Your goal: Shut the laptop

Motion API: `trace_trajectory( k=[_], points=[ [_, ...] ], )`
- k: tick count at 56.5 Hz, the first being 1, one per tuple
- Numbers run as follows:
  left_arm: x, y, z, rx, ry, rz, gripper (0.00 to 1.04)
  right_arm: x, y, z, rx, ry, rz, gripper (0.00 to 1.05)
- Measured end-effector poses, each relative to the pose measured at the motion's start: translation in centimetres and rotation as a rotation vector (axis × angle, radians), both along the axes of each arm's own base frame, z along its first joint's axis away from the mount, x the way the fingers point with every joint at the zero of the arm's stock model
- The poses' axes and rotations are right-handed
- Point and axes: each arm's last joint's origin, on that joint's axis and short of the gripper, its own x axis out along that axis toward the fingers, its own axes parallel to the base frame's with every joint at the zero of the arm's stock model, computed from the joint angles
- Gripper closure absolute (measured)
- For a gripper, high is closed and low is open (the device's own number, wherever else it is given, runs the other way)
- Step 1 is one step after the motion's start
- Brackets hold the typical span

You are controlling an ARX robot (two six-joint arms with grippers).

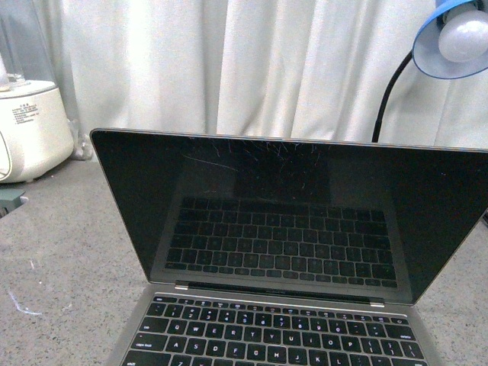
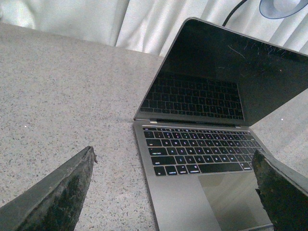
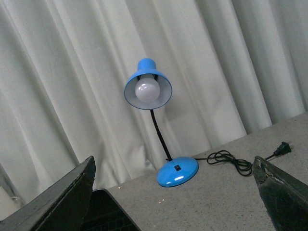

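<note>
- Laptop (image 1: 290, 213) sits open on the grey bench (image 1: 61, 252), centre-near. The keys are toward me and the lid leans forward over them, away from the white curtain (image 1: 229, 69). The black screen is off and scratched.
- Left jaws are spread wide with nothing between them, low over the bench just left of the keyboard and touching nothing.
- Right jaws are also spread wide and empty. They face the far right of the scene, and only a dark corner of the laptop shows at the edge of that wrist view.
- Step in hand, as I judge it: the approach. The lid is still up and nothing touches it.
- Next move calls for getting a finger behind the lid's top edge and pressing it forward and down onto the keys. Slow pressure, so the base doesn't skid.
- Blue desk lamp (image 1: 450, 38) stands far right behind the lid, its shade above the lid's right corner. It is the main thing to steer round on that side.
- Its black cord (image 3: 240, 161) trails on the bench further right.
- A white appliance (image 1: 27, 130) sits far left, well apart and not in the way.
</note>
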Motion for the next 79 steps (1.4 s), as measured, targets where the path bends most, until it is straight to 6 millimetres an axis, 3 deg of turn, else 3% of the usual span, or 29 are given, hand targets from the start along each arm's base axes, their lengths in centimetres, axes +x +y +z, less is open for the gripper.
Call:
trace_trajectory(
  k=[9, 18, 36, 53, 60, 66, 79],
  points=[
    [0.1, 0.3, 0.0, -0.030, 0.048, 0.031, 0.06, 0.1, -0.2, -0.3, 0.001, 0.038, -0.018, 0.09],
    [0.8, 0.6, 1.2, -0.036, 0.024, 0.077, 0.06, 0.3, 0.2, -0.1, -0.036, 0.044, 0.002, 0.09],
    [2.8, 0.0, 3.6, -0.021, -0.023, 0.058, 0.06, 3.3, 1.1, -0.1, -0.204, 0.096, 0.080, 0.09],
    [5.0, -1.2, 4.9, -0.016, -0.045, 0.048, 0.06, 5.8, 1.3, 1.9, -0.334, 0.096, 0.120, 0.09],
    [6.4, -2.1, 6.6, -0.010, -0.059, 0.037, 0.06, 7.3, 1.0, 3.3, -0.376, 0.084, 0.124, 0.09],
    [7.4, -2.5, 7.7, 0.020, -0.093, 0.060, 0.26, 8.0, 1.1, 4.4, -0.410, 0.066, 0.122, 0.13],
    [8.3, -3.2, 8.7, 0.088, -0.169, 0.092, 0.69, 9.5, 1.3, 5.5, -0.439, 0.072, 0.106, 0.57]
  ],
)
